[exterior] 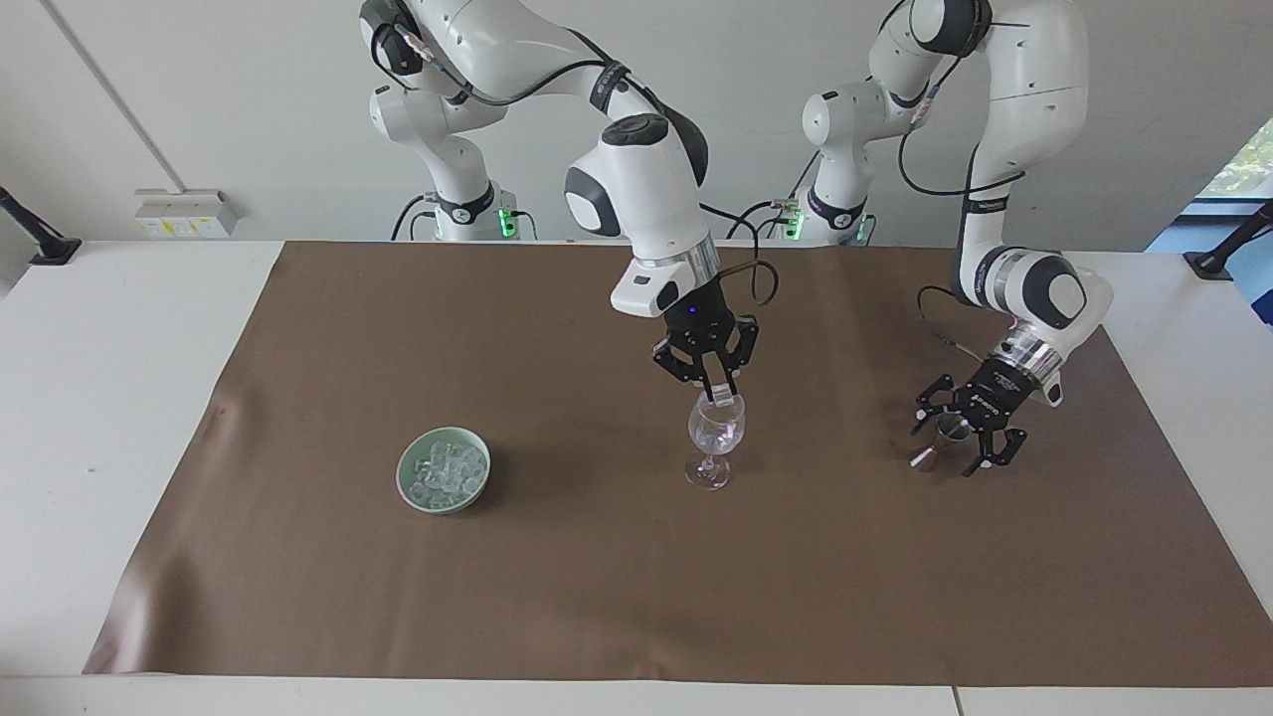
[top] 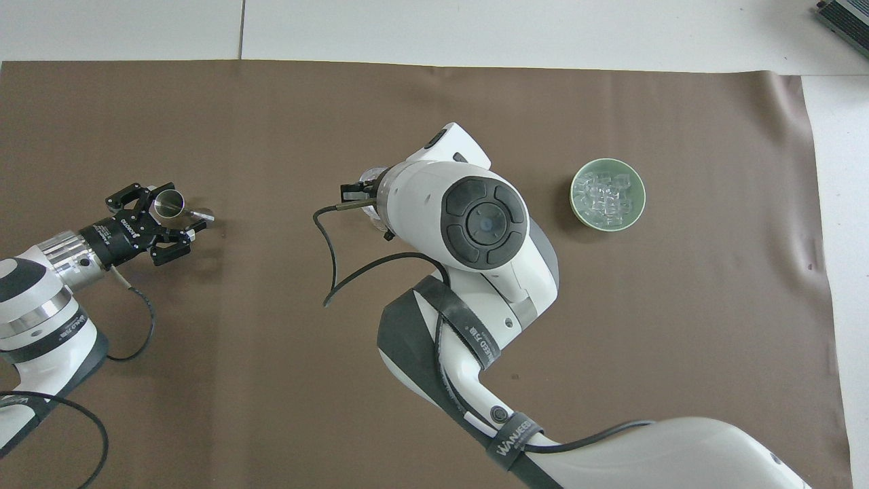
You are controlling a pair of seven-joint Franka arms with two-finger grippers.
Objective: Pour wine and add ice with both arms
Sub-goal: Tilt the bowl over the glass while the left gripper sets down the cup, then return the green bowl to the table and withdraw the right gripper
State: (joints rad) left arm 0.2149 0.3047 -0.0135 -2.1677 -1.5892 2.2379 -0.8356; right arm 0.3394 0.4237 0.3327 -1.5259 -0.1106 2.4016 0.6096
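- The right gripper point(exterior: 721, 395) hangs just over the rim of the glass point(exterior: 716, 430), its fingers nearly closed on a small clear cube point(exterior: 722, 399) that sits at the mouth of the glass.
- The rest of the ice point(exterior: 445, 470) lies in the bowl point(exterior: 407, 484), well apart from this gripper, toward the right arm's end of the table.
- The left gripper point(exterior: 963, 438) is low over the mat point(exterior: 636, 597), fingers spread wide around the jigger point(exterior: 952, 428); I cannot tell whether either finger touches it.
- The jigger stands upright, its lower end on the mat just below the fingers.
- Risk at the glass: the cube is off-centre, near the rim. Let go there, it could strike the rim and bounce out, or a finger could nudge the thin stemmed glass over.
- Risk at the jigger: it looks steady, but a finger brushing it as the arm moves could knock it flat and spill any wine inside.
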